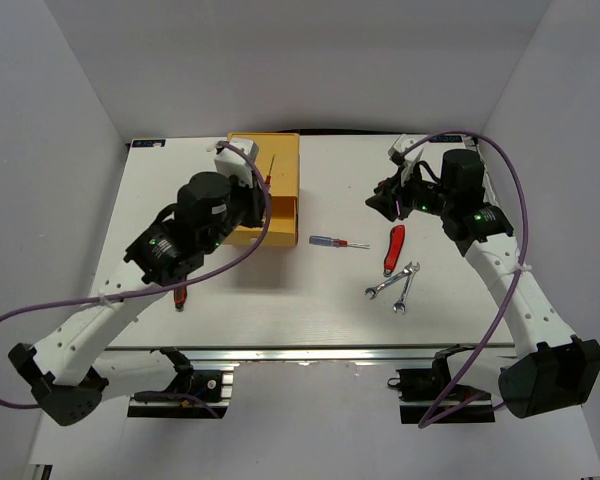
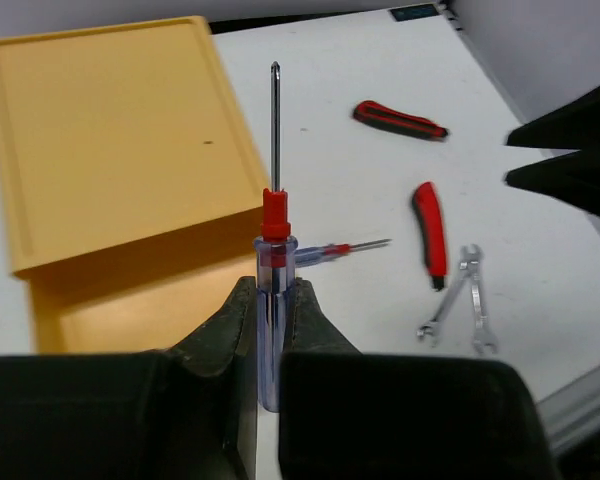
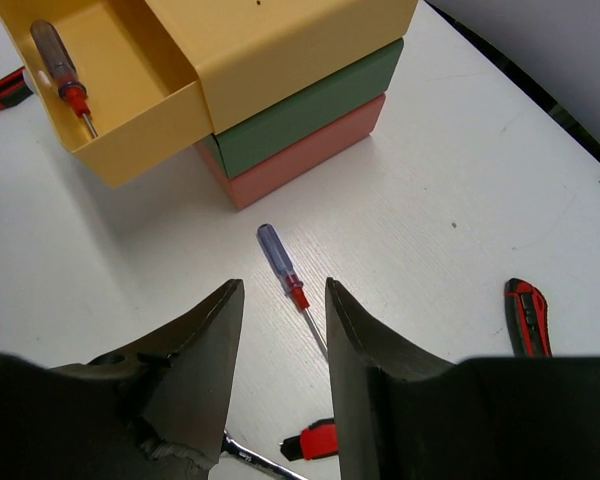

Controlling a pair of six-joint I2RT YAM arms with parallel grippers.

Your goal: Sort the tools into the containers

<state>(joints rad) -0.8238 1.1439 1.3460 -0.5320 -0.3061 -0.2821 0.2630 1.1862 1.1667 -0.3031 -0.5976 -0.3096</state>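
Left tool [image 2: 272,300] around screwdriver [image 2: 274,215], grip wrist-view only

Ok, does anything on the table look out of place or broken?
Nothing looks broken or spilled. The yellow top drawer stands pulled out, and the two wrenches lie in a V with one pair of ends together.

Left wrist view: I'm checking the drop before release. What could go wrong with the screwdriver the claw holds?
The left claw pinches the screwdriver only by its handle, so it might pivot. Its long shaft points past the open yellow drawer, so it may land across the rim or catch the chest.
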